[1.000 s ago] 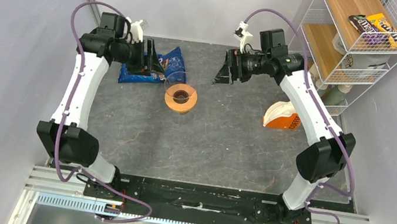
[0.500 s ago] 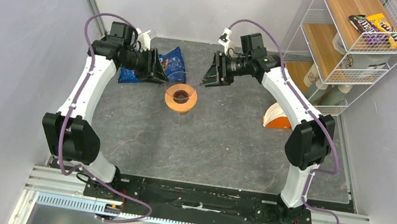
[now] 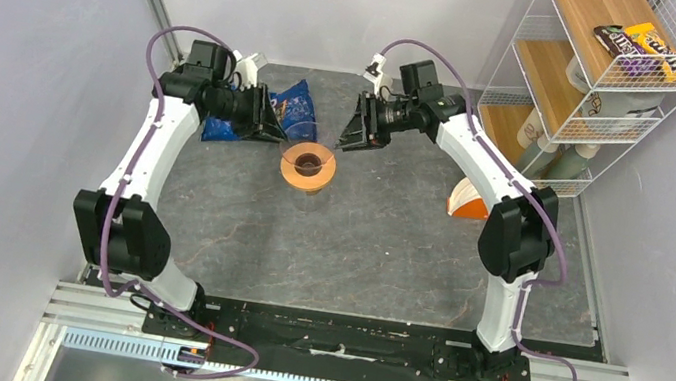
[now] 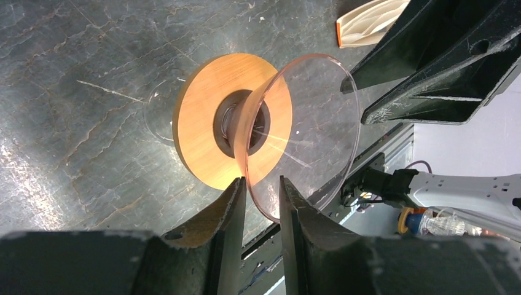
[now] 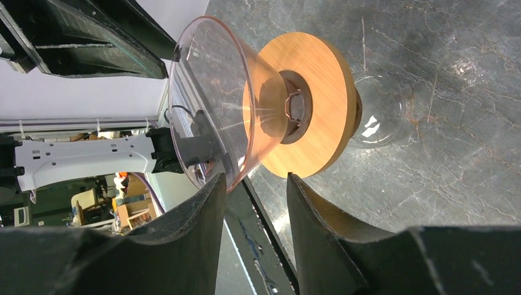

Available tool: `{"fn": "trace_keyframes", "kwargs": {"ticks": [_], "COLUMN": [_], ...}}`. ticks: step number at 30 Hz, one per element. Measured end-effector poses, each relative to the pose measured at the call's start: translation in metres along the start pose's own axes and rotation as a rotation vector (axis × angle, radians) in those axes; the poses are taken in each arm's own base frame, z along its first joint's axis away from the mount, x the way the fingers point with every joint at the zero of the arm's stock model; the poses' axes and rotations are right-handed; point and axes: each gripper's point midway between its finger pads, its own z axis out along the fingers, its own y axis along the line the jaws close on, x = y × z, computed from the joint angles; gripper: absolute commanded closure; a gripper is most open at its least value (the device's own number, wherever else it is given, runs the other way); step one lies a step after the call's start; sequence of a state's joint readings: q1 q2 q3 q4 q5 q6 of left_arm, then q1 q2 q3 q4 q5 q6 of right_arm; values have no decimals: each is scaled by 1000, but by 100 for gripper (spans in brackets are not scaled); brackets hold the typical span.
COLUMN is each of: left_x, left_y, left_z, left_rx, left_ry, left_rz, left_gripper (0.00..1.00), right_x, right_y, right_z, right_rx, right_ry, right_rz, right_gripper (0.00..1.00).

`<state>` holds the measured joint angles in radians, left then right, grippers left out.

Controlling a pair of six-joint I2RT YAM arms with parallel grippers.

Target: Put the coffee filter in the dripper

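Observation:
The dripper (image 3: 307, 167) stands mid-table: an orange-tan disc (image 4: 206, 132) with a dark centre, a clear cone (image 4: 313, 117) rising from it, on a small clear glass (image 5: 381, 117). My left gripper (image 3: 279, 128) is at its left side. In the left wrist view the gripper (image 4: 262, 184) is slightly open, with the cone's rim between the fingers, against the left one. My right gripper (image 3: 348, 135) is at the dripper's right side. In the right wrist view it (image 5: 255, 181) is open, its left finger by the cone's rim. No loose coffee filter shows.
The orange-and-white pack (image 3: 469, 204) lies at the right, partly behind my right arm; white pleated paper shows in it in the left wrist view (image 4: 368, 21). A blue snack bag (image 3: 299, 102) lies behind the left gripper. A wire shelf rack (image 3: 615, 70) stands at the far right.
Both grippers have closed in on the dripper from either side. The right arm swung left, further over the pack. Little has moved in the last half second.

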<state>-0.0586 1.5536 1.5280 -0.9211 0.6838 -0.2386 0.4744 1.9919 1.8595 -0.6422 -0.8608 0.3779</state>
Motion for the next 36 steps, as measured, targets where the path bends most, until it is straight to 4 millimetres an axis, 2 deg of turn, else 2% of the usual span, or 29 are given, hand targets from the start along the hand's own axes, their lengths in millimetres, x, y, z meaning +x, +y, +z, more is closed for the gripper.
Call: {"fn": "trace_keyframes", "kwargs": {"ticks": [3,12,21,36], "left_x": [2,4,2,2], "left_y": [3,9,13,15], "left_z": [2,11,17,19], "left_rx": [-1,-2,3,11], "left_ry": [6,25,29,23], "left_rz": [-6,-25,-31,-26], "left_gripper": [71,78,82,83], "right_x": [1,1,-2,-2], "right_y": [0,-1,2,2], "right_z": [4,10,13,16], "right_rx": [-2,-8,-22,-37], "right_ry": [6,15,12,21], "right_rz": [-1,11,-2,-25], "right_gripper": [53,67,71,73]}}
